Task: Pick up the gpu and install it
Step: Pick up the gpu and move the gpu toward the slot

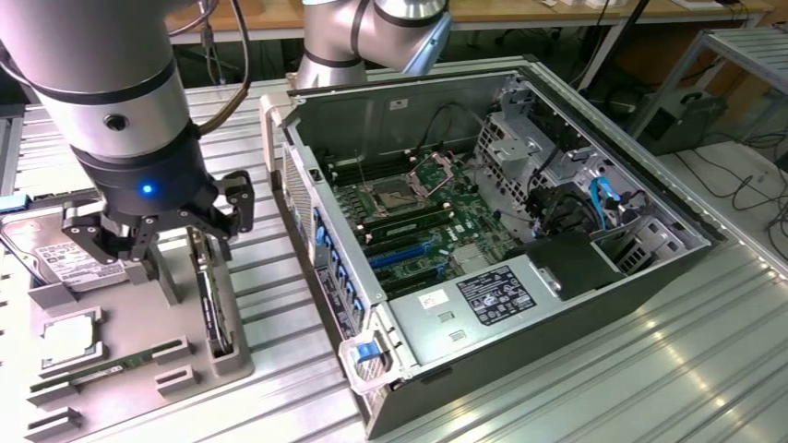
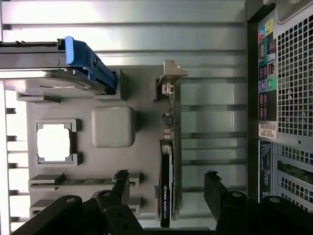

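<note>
The gpu [image 1: 213, 297] stands on its long edge in a slot of the grey parts tray [image 1: 146, 318], a thin black card. In the wrist view the gpu [image 2: 166, 181] runs lengthwise along the tray [image 2: 144, 142], with its silver bracket [image 2: 171, 77] at the far end. My gripper [image 1: 173, 245] hangs just above the tray and is open. In the wrist view my gripper [image 2: 166, 180] straddles the card, one black finger [image 2: 121, 182] on each side, and neither touches it.
An open computer case [image 1: 493, 231] lies on the exterior view's right, its green motherboard [image 1: 419, 221] and blue slots [image 1: 394, 251] exposed. The tray also holds a hard drive [image 1: 50, 254], a processor [image 1: 68, 337] and a memory stick [image 1: 117, 363]. The case's rear panel [image 2: 286, 98] is close by.
</note>
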Robot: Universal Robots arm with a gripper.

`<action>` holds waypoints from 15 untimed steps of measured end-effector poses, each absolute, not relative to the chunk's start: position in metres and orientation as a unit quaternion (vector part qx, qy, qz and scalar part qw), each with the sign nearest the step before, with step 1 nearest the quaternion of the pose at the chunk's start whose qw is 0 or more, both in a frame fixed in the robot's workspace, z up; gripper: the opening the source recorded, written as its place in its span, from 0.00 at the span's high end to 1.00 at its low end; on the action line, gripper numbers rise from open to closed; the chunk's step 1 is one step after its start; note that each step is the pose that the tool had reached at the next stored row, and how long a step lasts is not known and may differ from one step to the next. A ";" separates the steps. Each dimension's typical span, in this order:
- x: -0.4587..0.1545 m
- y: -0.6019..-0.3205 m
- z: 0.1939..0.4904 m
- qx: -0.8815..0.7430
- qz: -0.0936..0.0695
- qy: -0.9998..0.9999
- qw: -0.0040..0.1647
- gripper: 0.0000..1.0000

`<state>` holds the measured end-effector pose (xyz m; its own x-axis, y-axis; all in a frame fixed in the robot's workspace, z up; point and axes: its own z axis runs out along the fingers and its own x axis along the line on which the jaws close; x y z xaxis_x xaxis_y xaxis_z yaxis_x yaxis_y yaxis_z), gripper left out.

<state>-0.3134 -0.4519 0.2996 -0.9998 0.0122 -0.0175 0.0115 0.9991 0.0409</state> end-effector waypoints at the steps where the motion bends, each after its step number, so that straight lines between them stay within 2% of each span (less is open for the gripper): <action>1: -0.313 -0.452 0.299 0.006 0.020 1.000 0.009 0.28; 15: -0.313 -0.452 0.289 0.005 0.020 1.000 0.009 0.28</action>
<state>-0.3134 -0.4521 0.2892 -0.9998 0.0112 -0.0175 0.0105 0.9991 0.0410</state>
